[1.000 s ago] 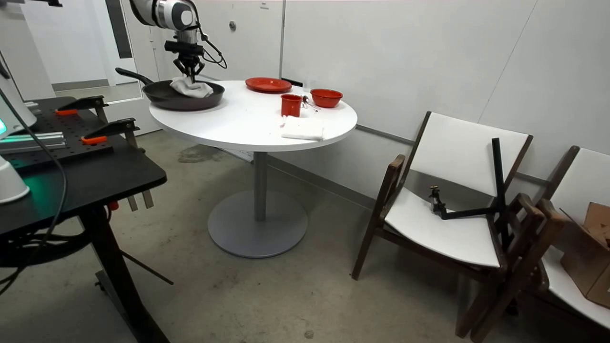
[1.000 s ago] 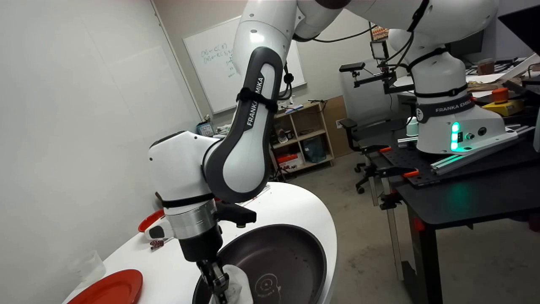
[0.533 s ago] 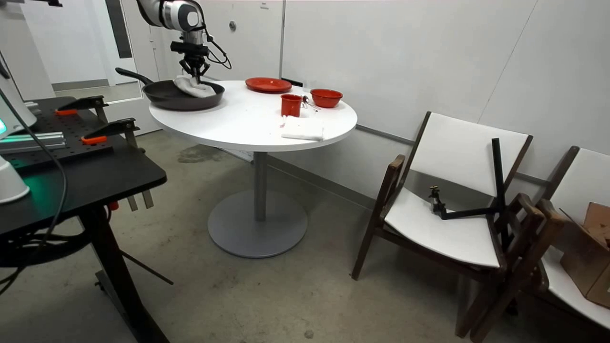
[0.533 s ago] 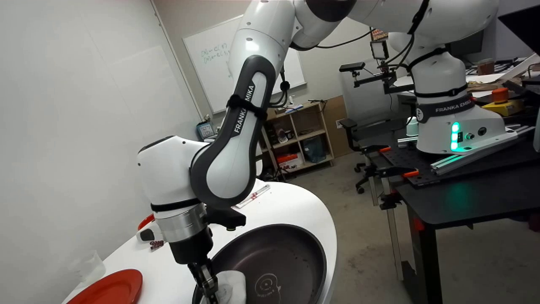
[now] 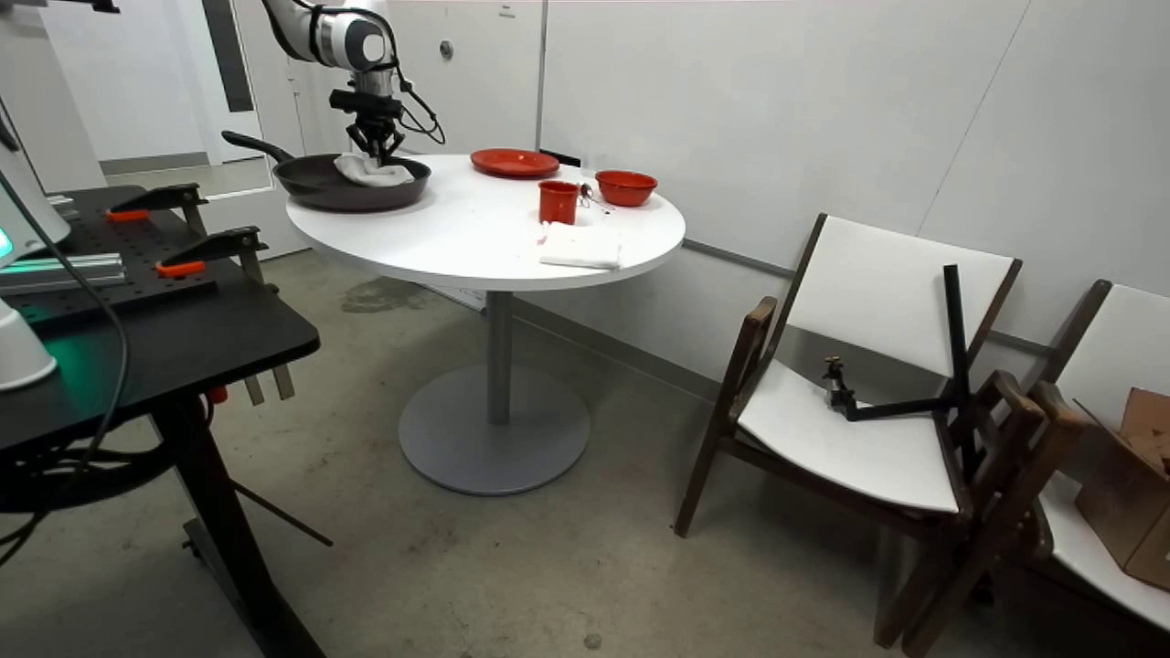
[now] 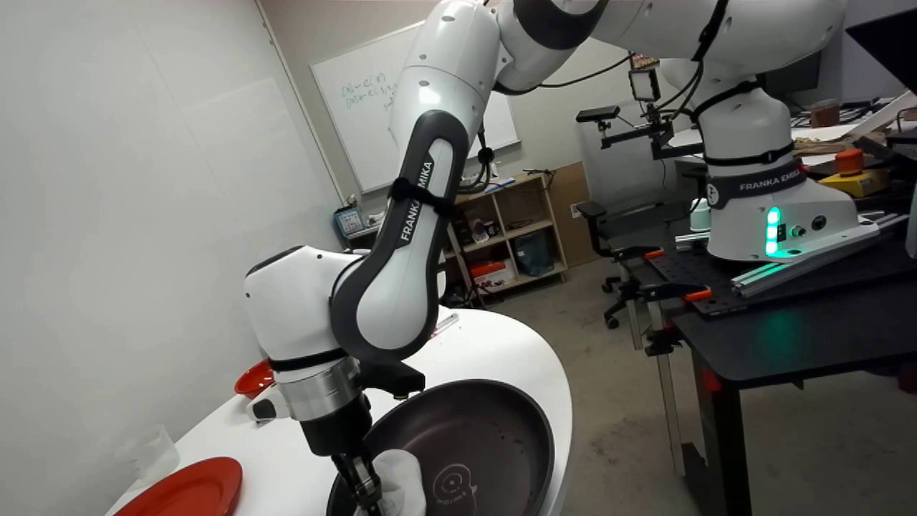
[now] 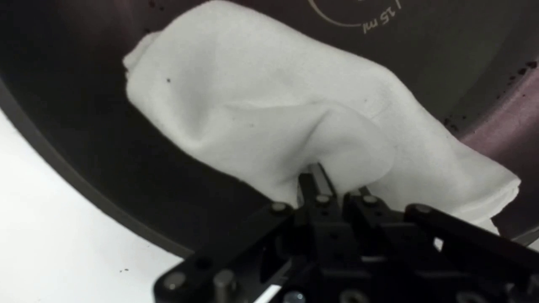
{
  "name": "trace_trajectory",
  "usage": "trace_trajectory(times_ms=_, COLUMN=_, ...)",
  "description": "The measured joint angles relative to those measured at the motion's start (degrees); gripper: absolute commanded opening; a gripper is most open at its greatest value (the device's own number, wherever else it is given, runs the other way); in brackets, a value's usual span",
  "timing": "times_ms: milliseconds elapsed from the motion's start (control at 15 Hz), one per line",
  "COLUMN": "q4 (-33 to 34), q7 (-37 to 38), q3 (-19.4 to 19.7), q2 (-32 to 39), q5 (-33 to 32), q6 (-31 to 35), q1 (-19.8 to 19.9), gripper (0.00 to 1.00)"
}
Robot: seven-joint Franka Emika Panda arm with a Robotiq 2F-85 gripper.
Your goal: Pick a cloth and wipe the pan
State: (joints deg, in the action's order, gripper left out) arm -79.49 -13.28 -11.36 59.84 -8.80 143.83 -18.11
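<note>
A white cloth (image 5: 373,174) lies bunched inside the dark pan (image 5: 315,190) on the round white table (image 5: 439,239). My gripper (image 5: 378,158) points down into the pan, its fingers close together on a fold of the cloth. In an exterior view the cloth (image 6: 402,479) lies at the pan's (image 6: 491,423) near-left side, beside the gripper (image 6: 374,507), whose tips are at the frame's bottom edge. In the wrist view the cloth (image 7: 261,80) spreads across the pan floor (image 7: 101,155), pinched between the fingertips (image 7: 339,185). Dark specks show on the pan's inner wall. The fold partly hides one fingertip.
A red plate (image 5: 515,163), red cup (image 5: 558,203) and red bowl (image 5: 626,188) stand on the table. A folded white cloth (image 5: 580,247) lies near its front edge. The pan's handle (image 5: 254,144) points away to the back left. A wall stands behind the table.
In an exterior view the gripper and cloth have shifted a little right and then slightly down within the pan. The arm has lowered slightly. The gripper has stayed on the cloth.
</note>
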Motion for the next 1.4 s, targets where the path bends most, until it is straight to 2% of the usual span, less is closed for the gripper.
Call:
trace_trajectory(times_ms=400, q4=-0.8, q7=0.0, q3=-0.1, q2=-0.3, q5=0.0, q6=0.4, q1=0.2, gripper=0.02)
trace_trajectory(times_ms=667, q4=-4.1, q7=0.0, q3=-0.3, q2=-1.5, q5=0.2, q6=3.7, q1=0.7, gripper=0.02)
trace_trajectory(times_ms=933, q4=-10.3, q7=1.2, q3=-0.3, q2=-4.0, q5=0.2, q6=9.5, q1=1.2, gripper=0.02)
trace_trajectory(times_ms=1400, q4=-25.1, q7=6.2, q3=0.1, q2=-10.1, q5=0.2, q6=21.7, q1=1.6, gripper=0.02)
